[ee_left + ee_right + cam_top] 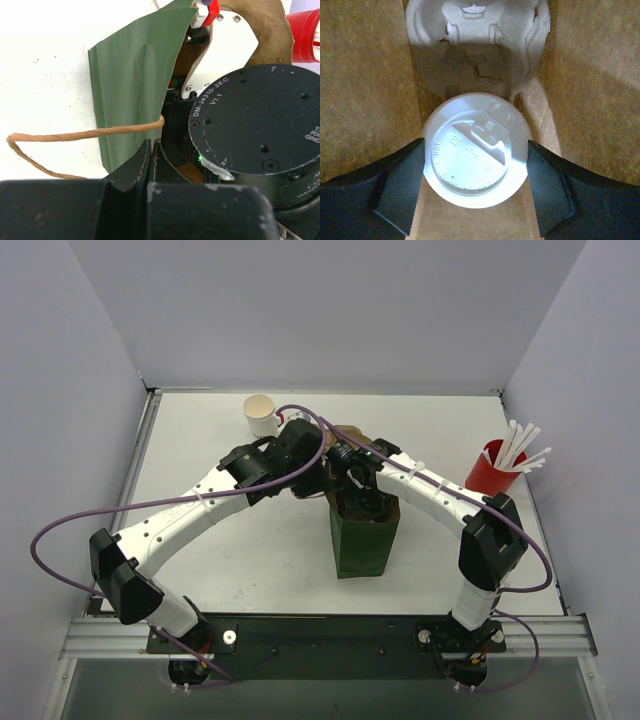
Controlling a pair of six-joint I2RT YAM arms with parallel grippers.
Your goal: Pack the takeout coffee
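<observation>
**A:** From above, our right gripper (362, 502) is sunk into the mouth of the green bag (365, 540). Our left gripper (297, 445) is just beside it, at the bag's left rim. An open cup (260, 412) with no lid stands beyond the left gripper, apart from it.

**B:** In the left wrist view our fingers (125, 175) are pressed together, and the bag's edge runs down between them. We judge we're pinching the rim to hold the mouth open. The twisted paper handle (75, 135) loops out to their left.

**A:** In the right wrist view we're clasping the lidded cup (476, 150), one finger on each side, inside the bag. A moulded tray (475, 40) lies ahead of the gripper and below it, on the bag's floor.

**B:** So we're at the release step. The lid hides the cup's base, so we can't tell whether it rests on anything.

**A:** Next we need to let go of the cup.
</observation>
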